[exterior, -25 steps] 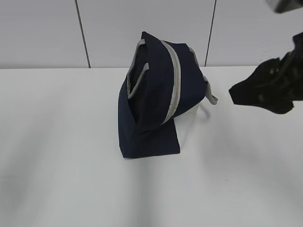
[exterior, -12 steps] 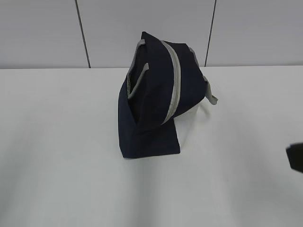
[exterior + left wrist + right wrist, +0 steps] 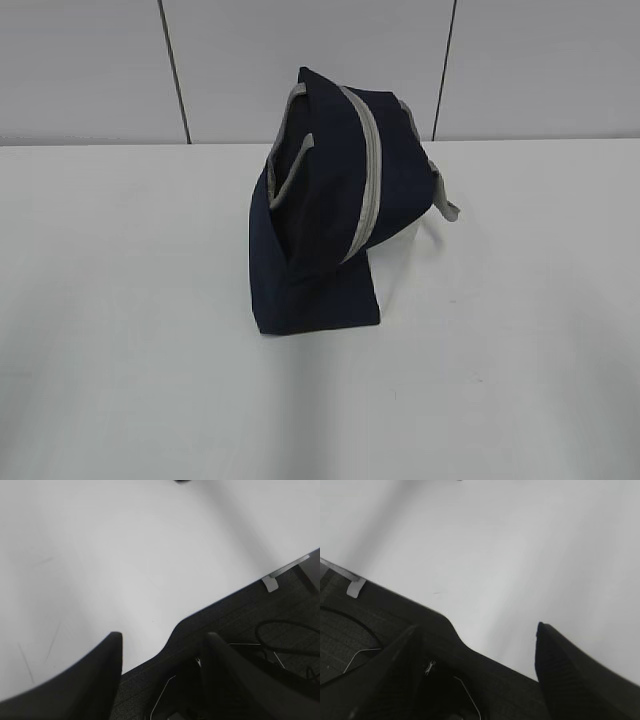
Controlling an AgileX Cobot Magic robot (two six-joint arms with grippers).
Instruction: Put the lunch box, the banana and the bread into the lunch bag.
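The navy lunch bag (image 3: 325,215) stands alone near the middle of the white table (image 3: 130,300), tilted, its grey zipper (image 3: 371,175) running over the top with no gap showing. The lunch box, the banana and the bread are out of view. Neither arm shows in the exterior view. In the left wrist view my left gripper (image 3: 164,636) hangs open over the table's edge with nothing between its fingers. My right gripper (image 3: 477,627) is likewise open and empty over the table edge in the right wrist view.
A grey-white tiled wall (image 3: 100,70) rises behind the table. Below both grippers lies dark carpet with cables (image 3: 285,640). A metal bracket (image 3: 272,582) sticks out at the table's edge, and a similar one (image 3: 355,586) shows in the right wrist view.
The right arm, a second ago up at the right of the exterior view, dropped toward the lower right edge and has now left that view. The bag has not moved.
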